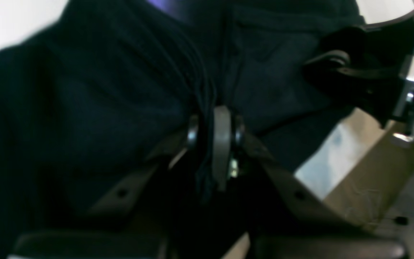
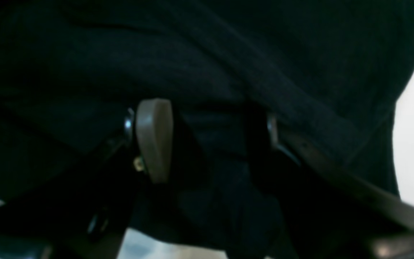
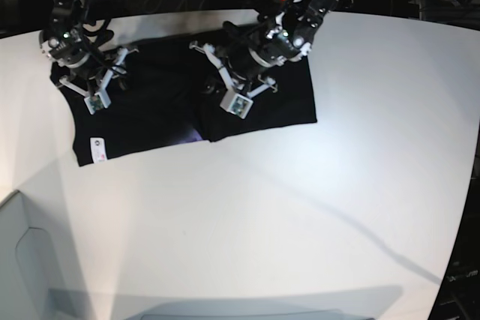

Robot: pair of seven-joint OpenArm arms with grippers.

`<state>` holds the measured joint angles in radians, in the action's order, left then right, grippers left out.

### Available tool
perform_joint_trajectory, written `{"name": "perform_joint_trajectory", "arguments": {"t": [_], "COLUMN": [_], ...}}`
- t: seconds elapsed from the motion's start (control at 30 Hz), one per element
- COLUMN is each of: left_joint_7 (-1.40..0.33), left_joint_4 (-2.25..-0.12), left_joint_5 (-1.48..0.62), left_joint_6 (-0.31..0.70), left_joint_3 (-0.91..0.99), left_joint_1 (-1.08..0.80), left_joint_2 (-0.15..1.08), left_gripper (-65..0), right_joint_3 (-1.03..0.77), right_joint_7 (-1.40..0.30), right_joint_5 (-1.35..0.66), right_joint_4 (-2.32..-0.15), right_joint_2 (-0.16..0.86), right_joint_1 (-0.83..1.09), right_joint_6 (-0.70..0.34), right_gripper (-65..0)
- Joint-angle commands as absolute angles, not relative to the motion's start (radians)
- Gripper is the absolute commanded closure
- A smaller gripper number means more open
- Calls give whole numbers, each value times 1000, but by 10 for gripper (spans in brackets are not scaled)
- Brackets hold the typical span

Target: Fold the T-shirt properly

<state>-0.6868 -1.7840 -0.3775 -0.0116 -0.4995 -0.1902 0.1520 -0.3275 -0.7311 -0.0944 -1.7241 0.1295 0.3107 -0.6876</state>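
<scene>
T-shirt (image 3: 161, 103) lying spread on white counter (image 3: 300, 207), far edge, under both hands. Left hand (image 1: 216, 131) pinching gathered black fabric, fingers nearly together, folds bunching between them. Right hand (image 2: 207, 140) standing wide apart, cloth filling gap between fingers (image 2: 154, 138); grip on it unclear. White tag (image 3: 97, 148) showing at shirt's near corner, below right hand.

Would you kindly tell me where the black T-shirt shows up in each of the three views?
Left wrist: the T-shirt fills the left and centre, pinched in the left gripper.
Right wrist: it fills nearly the whole picture.
Base: spread at upper left on the white table.
Shared landmark: the white table.
</scene>
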Motion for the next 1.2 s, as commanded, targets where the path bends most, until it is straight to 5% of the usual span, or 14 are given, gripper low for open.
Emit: {"name": "perform_joint_trajectory", "arguments": {"t": [0.0,0.5,0.8,1.17], "left_joint_7": [-671,-684,-676,-679], "left_joint_4": [-1788,-1781,-1804,-2002], "left_joint_5": [-384,-381,-389,-394], "left_joint_6": [-7,-7,-7,-1], "left_joint_3": [-515,-581,-582,-360], "left_joint_1": [-174,-127,-133,-223], "left_joint_2": [143,143,151,157], "left_gripper": [0,-11,-378,-399], "right_joint_3": [-328,-328,-328,-329], "right_joint_7": [-759,-759,-759,-759], "right_joint_5": [-77,-77,-77,-77], "right_joint_4": [-1728,-1730,-1730,-1730], "right_joint_2": [134,134,134,134], "right_joint_1": [314,314,314,294], "right_joint_6": [-698,-698,-698,-698], "right_gripper": [-331,-331,-331,-331]}}
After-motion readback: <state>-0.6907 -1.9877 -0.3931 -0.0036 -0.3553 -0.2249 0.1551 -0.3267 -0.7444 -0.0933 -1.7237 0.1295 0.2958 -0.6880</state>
